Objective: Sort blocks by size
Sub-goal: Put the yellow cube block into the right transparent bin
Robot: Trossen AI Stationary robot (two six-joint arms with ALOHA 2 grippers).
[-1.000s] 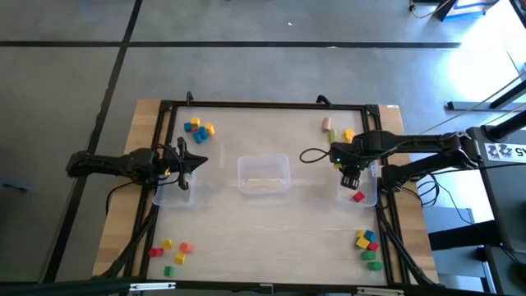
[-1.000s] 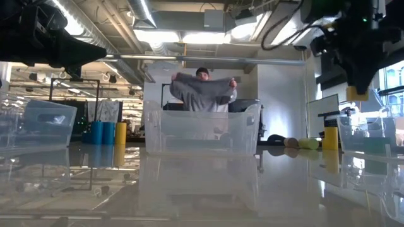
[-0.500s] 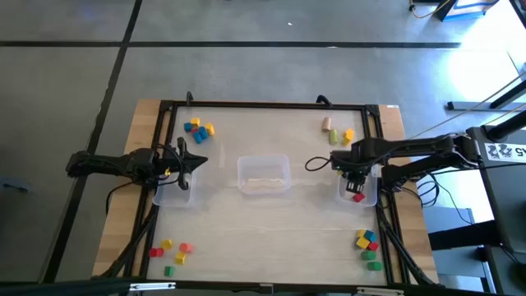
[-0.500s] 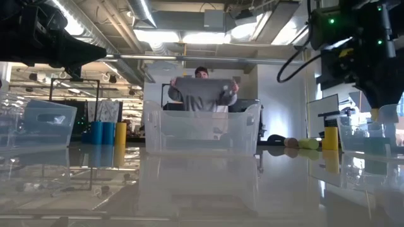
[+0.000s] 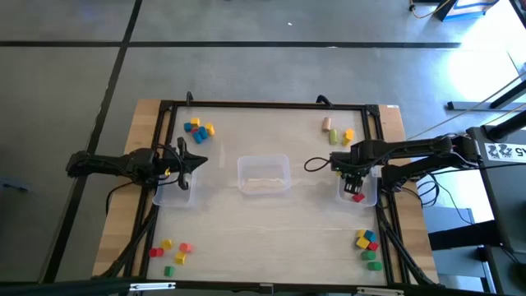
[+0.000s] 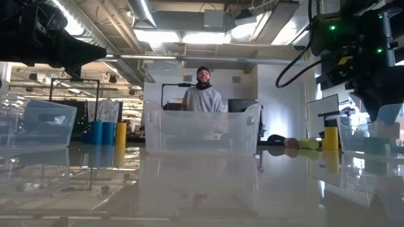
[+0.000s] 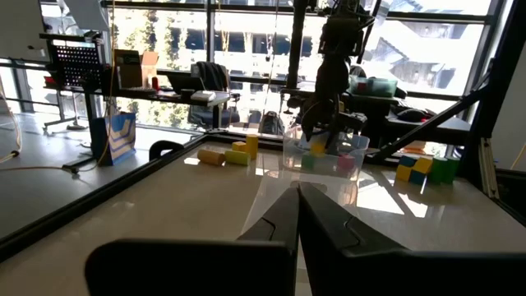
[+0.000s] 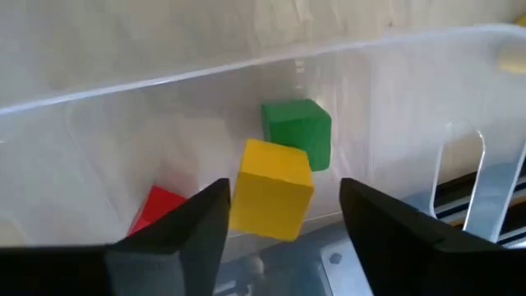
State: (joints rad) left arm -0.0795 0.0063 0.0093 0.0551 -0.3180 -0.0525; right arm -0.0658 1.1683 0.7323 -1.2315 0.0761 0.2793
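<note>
Right bin (image 8: 394, 74) holds green (image 8: 297, 131), yellow (image 8: 271, 187), red (image 8: 160, 210) cubes; right claw (image 8: 283, 222) open above; middle bin (image 5: 264, 174) seemingly empty.

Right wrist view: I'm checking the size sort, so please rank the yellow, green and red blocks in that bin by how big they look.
1. yellow block: looks largest, but it is nearest the camera, so unsure.
2. green block.
3. red block: partly hidden behind the right hand, so its rank is uncertain.
</note>
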